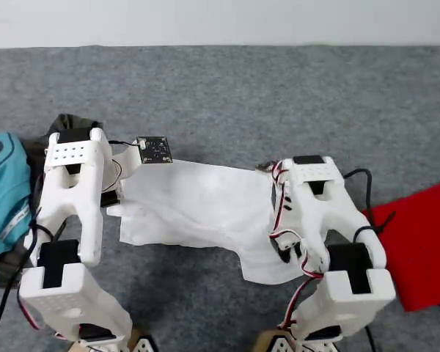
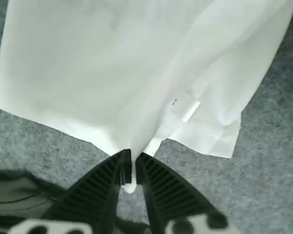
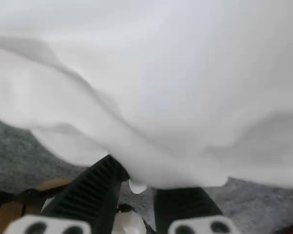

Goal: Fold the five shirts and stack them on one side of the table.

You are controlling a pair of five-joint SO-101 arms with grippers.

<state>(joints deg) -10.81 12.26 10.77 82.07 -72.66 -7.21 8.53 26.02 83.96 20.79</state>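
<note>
The left gripper is clenched on the white shirt at mid-frame on the desk; the right gripper is closing on it too.

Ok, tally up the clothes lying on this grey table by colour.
White fabric shirt: 1
Teal fabric shirt: 1
Red fabric shirt: 1
Dark crumpled garment, partly hidden: 1
Blue garment, partly hidden: 1
Total: 5

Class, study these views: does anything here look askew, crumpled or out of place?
The white shirt lies rumpled and skewed, an edge pinched in the left hand. The teal shirt is heaped at the high view's left edge, not folded.
</note>
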